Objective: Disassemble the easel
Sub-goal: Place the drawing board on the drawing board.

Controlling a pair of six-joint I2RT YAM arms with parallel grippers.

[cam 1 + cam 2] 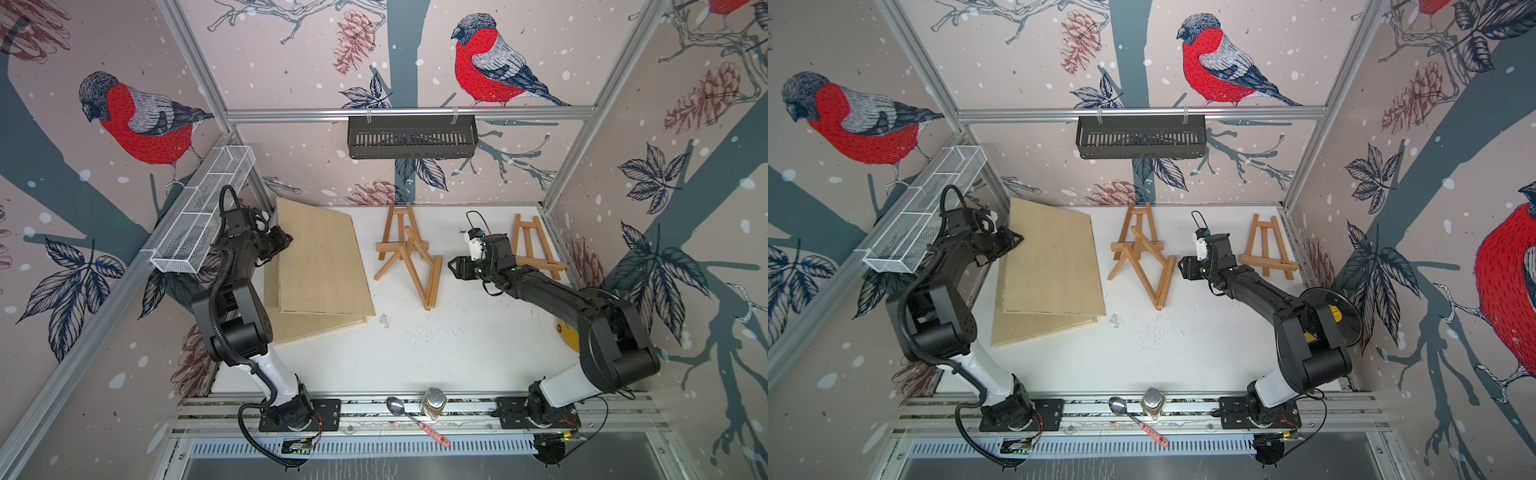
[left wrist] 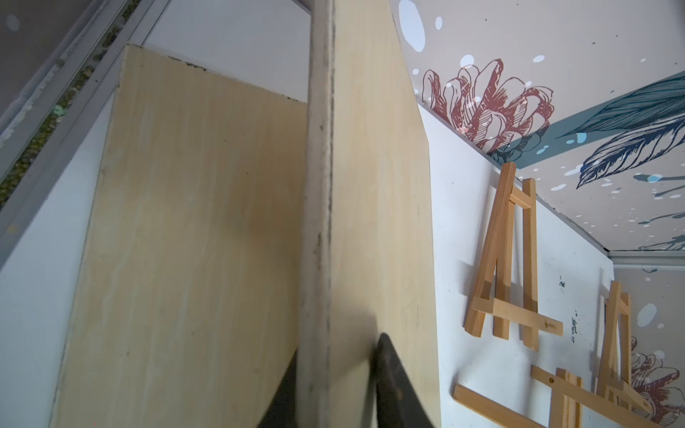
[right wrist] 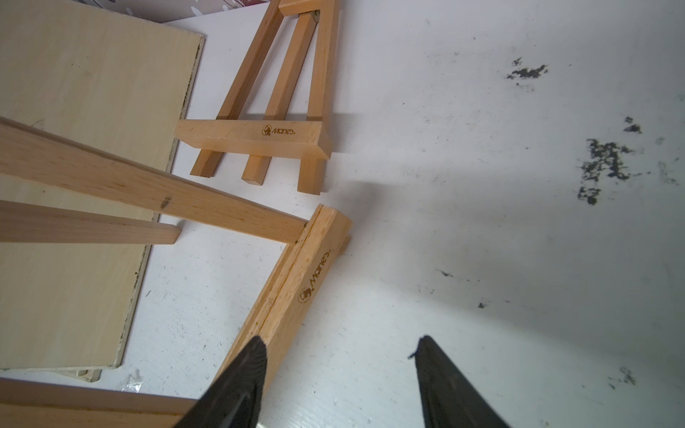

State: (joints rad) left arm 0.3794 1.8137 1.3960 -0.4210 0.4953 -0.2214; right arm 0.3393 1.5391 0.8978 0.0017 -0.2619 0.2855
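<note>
Three small wooden easels lie on the white table [image 1: 415, 353]. One easel [image 1: 397, 232] lies flat at the back centre, and a tipped one [image 1: 424, 278] leans against it. The third easel [image 1: 534, 245] lies at the right, behind my right arm. My right gripper [image 1: 451, 266] [image 3: 341, 338] is open just right of the tipped easel, one finger over the end of its ledge [image 3: 296, 281], nothing between the jaws. My left gripper [image 1: 286, 241] [image 2: 337, 344] is closed on the raised left edge of a tilted plywood board [image 1: 320, 257] [image 2: 315, 222].
A second plywood board [image 1: 316, 328] lies flat under the tilted one. A white wire basket [image 1: 203, 208] hangs on the left rail and a black basket [image 1: 411, 137] on the back rail. A spoon [image 1: 399, 409] and a jar [image 1: 433, 403] sit on the front rail.
</note>
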